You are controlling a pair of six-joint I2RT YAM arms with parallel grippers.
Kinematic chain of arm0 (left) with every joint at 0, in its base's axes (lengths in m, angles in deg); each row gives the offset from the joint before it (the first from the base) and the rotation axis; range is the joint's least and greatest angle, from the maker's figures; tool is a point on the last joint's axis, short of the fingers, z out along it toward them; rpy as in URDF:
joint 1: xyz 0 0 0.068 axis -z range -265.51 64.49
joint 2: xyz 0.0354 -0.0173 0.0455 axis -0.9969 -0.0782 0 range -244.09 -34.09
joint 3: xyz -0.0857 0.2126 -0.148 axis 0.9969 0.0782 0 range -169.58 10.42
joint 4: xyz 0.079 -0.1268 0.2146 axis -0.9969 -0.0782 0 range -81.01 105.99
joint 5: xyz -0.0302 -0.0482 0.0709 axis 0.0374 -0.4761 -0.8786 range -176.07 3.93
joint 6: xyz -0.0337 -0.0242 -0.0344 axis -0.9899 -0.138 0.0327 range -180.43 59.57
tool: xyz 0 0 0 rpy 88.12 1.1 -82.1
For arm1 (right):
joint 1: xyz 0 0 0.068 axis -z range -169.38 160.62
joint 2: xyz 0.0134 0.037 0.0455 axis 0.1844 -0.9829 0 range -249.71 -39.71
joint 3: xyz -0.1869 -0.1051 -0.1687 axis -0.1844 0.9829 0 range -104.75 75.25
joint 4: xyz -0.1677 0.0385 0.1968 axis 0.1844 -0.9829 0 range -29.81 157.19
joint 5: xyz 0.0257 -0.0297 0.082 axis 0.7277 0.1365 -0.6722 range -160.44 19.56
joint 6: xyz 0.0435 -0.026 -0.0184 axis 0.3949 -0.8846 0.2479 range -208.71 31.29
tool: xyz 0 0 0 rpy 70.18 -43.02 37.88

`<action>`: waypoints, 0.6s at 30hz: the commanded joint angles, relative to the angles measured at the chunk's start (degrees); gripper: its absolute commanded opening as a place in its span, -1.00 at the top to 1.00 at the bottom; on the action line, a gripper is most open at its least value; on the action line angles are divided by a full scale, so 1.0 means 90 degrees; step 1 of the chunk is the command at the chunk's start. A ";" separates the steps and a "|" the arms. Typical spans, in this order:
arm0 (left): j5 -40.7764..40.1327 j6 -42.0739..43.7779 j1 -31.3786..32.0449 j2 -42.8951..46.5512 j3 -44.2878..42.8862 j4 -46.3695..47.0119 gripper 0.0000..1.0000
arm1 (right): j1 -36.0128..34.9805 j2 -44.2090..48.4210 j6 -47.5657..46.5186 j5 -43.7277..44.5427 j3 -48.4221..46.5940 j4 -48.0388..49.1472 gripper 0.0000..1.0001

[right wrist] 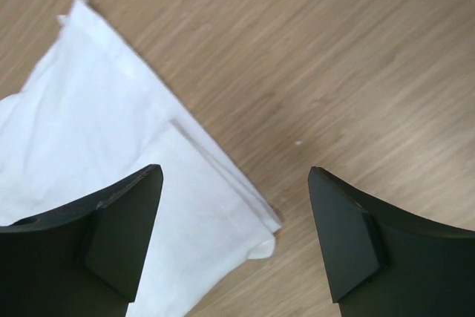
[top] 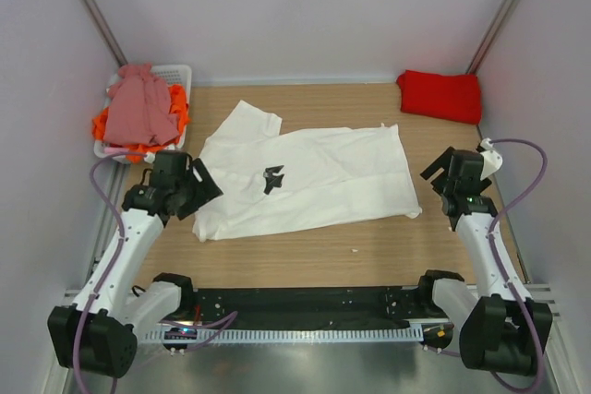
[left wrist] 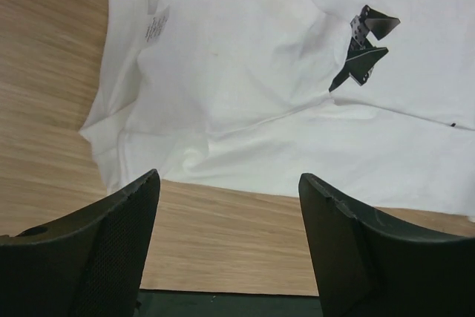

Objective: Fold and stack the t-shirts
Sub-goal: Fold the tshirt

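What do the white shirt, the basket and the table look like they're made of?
White shirt: soft matte cloth, probably cotton knit; it creases and lies limp in folds.
Basket: smooth white plastic, judging by its thin, slotted walls.
Table: matte light wood with streaky grain; whether it is solid wood or laminate, I cannot tell.
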 commanded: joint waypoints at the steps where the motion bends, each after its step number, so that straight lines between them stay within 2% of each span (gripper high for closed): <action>1: 0.0245 0.0027 -0.0049 -0.0084 -0.0106 0.0222 -0.53 | -0.0057 0.0145 -0.0027 -0.1502 0.0083 0.0726 -0.67; 2: 0.0402 -0.0002 -0.0040 -0.0153 -0.0047 0.0369 -0.47 | -0.0319 0.0057 0.0041 -0.2192 0.0034 0.0805 -0.62; 3: 0.0500 -0.0041 -0.0011 -0.0241 0.0031 0.0718 -0.46 | -0.0534 -0.0244 0.0100 -0.2363 -0.0005 0.0912 -0.60; 4: 0.0588 -0.0109 0.0077 -0.0348 0.0167 0.0867 -0.44 | -0.0778 -0.0430 0.0101 -0.2433 -0.0169 0.0932 -0.59; 5: 0.0570 -0.0148 0.0145 -0.0562 0.0217 0.0994 -0.43 | -0.1399 -0.0625 0.0062 -0.2433 -0.0277 0.0884 -0.59; 7: 0.0472 -0.0197 0.0350 -0.0807 0.0382 0.1336 -0.41 | -0.1785 -0.1387 -0.0036 -0.2462 -0.0483 0.0884 -0.57; 9: 0.0462 -0.0246 0.0458 -0.1197 0.0480 0.1667 -0.40 | -0.1874 -0.1914 -0.0007 -0.2860 -0.0669 0.0990 -0.56; 13: 0.0335 -0.0246 0.0595 -0.1842 0.0608 0.1835 -0.34 | -0.1845 -0.3192 -0.0124 -0.2717 -0.0981 0.1001 -0.55; 18: 0.0247 -0.0198 0.0605 -0.2292 0.0803 0.1923 -0.31 | -0.1407 -0.3957 0.0061 -0.2619 -0.0817 0.0854 -0.60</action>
